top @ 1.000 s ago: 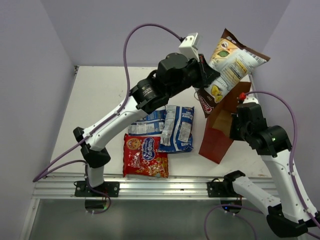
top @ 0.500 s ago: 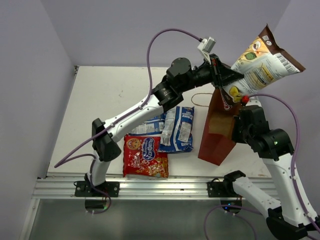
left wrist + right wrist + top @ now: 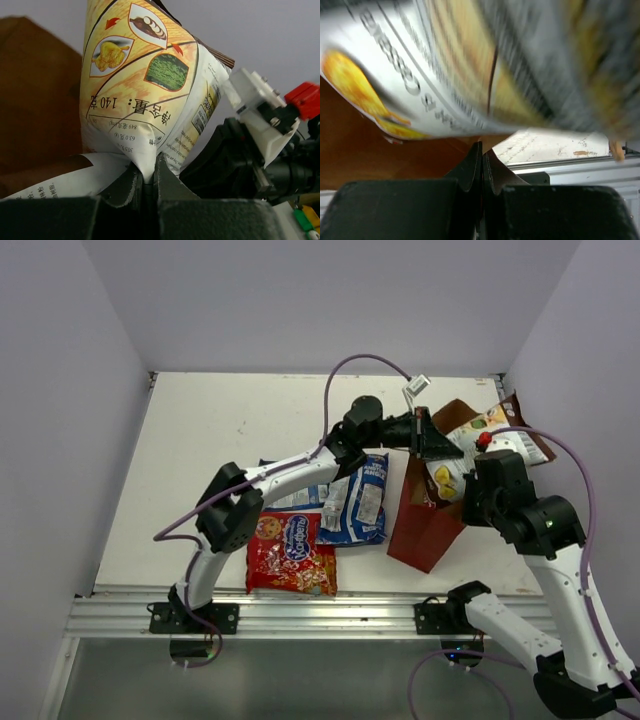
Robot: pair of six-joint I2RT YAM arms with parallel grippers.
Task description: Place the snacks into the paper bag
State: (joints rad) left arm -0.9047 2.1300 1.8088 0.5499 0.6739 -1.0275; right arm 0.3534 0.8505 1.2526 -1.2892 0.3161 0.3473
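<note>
My left gripper (image 3: 437, 445) is shut on a fold of the white-and-brown chip bag (image 3: 492, 434) and holds it in the open mouth of the reddish-brown paper bag (image 3: 425, 532). In the left wrist view the jaws (image 3: 148, 176) pinch the chip bag (image 3: 140, 75), with the paper bag's wall (image 3: 35, 100) to the left. My right gripper (image 3: 458, 498) is shut on the paper bag's rim; the right wrist view shows its jaws (image 3: 482, 150) together on brown paper (image 3: 380, 155) under the blurred chip bag (image 3: 445, 65). Two blue-and-white packs (image 3: 356, 500) and the red cookie pack (image 3: 290, 552) lie on the table.
The snacks on the table lie left of the paper bag, under my left arm. The table's (image 3: 220, 430) front rail (image 3: 300, 615) runs along the near edge. Purple walls close in both sides, and the right wall stands near the bag.
My left gripper has brought the chip bag from high above the paper bag down into its mouth. The paper bag now leans more to the left at its base.
</note>
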